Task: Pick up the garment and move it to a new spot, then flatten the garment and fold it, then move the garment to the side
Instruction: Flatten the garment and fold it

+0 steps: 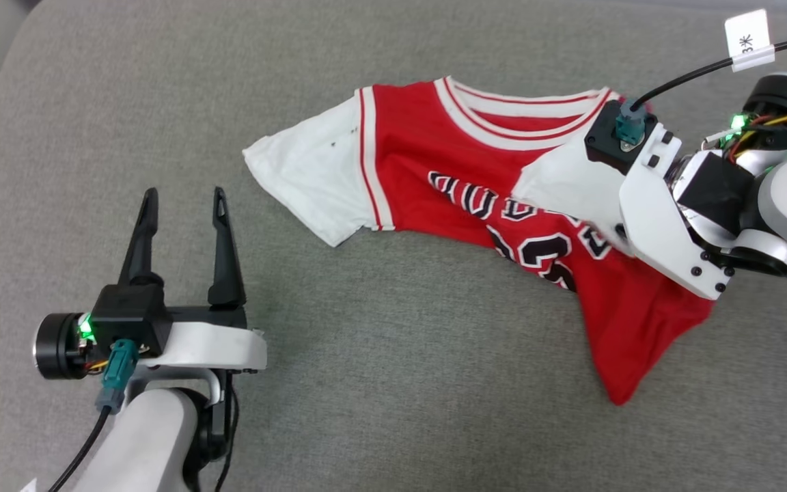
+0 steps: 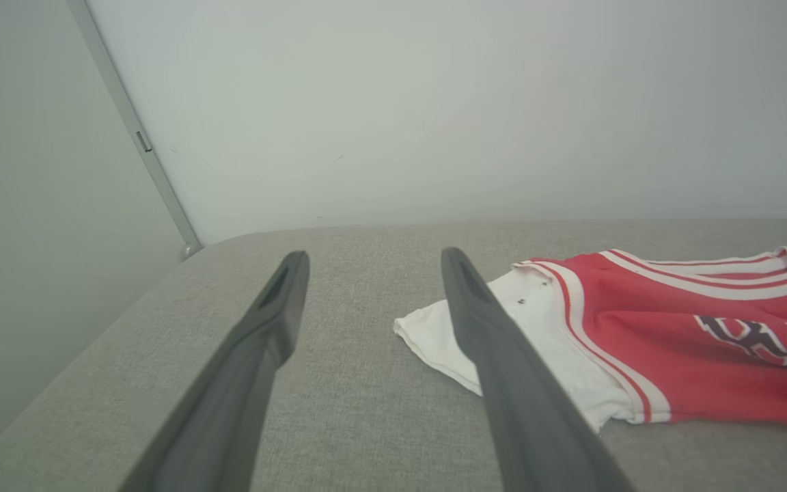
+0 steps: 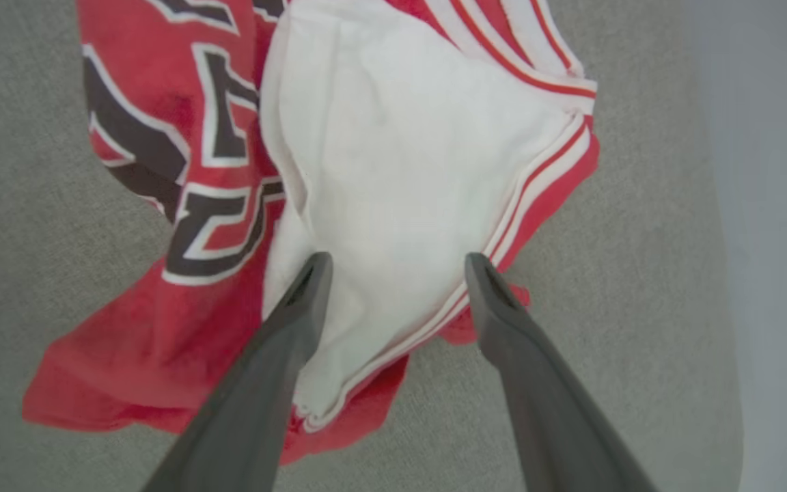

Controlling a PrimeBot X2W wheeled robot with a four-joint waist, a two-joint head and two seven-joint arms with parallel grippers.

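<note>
Grey fabric surface [image 1: 393, 383], rumpled red garment [image 1: 434, 143] lying right of centre, left gripper [image 1: 185, 201] spread wide, well apart from it, right gripper [image 3: 399, 263] likewise spread, fingertips over white sleeve [image 3: 400, 157] folded onto the chest

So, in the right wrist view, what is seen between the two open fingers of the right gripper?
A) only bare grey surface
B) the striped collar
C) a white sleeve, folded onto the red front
C: between the fingertips of the right gripper lies the white sleeve of the garment, folded over its red front.
</note>
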